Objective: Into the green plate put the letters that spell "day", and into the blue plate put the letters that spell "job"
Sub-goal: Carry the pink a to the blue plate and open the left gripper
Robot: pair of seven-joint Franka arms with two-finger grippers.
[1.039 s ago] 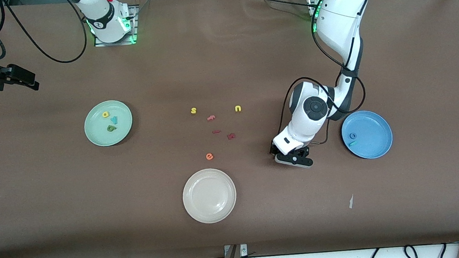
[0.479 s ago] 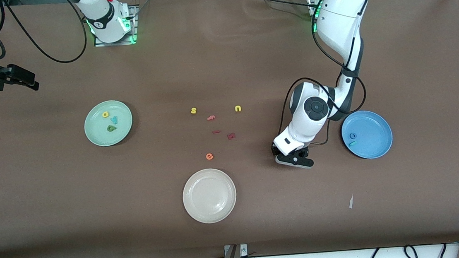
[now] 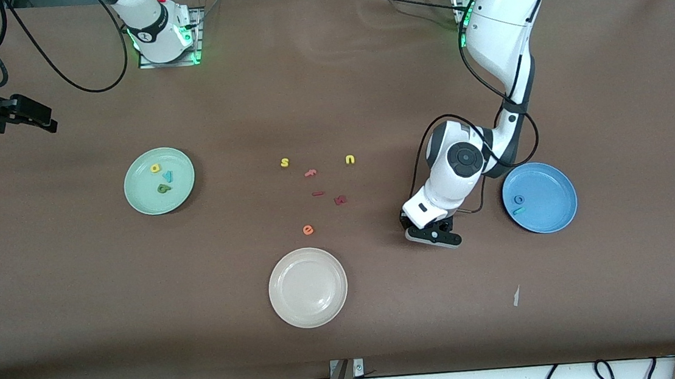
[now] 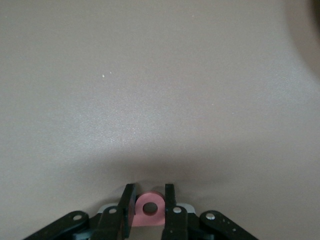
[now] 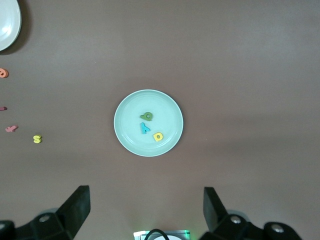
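Salmon "b" (image 4: 149, 210) sits pinched between the left gripper's (image 3: 431, 228) fingers (image 4: 170, 205) at the bench (image 3: 610, 98); right gripper's (image 5: 145, 210) fingers spread wide, waiting.

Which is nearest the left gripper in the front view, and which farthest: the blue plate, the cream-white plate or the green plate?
From the left gripper:
1. Blue plate, beside it at the left arm's end.
2. Cream-white plate, mid-table, nearer the camera.
3. Green plate, toward the right arm's end.
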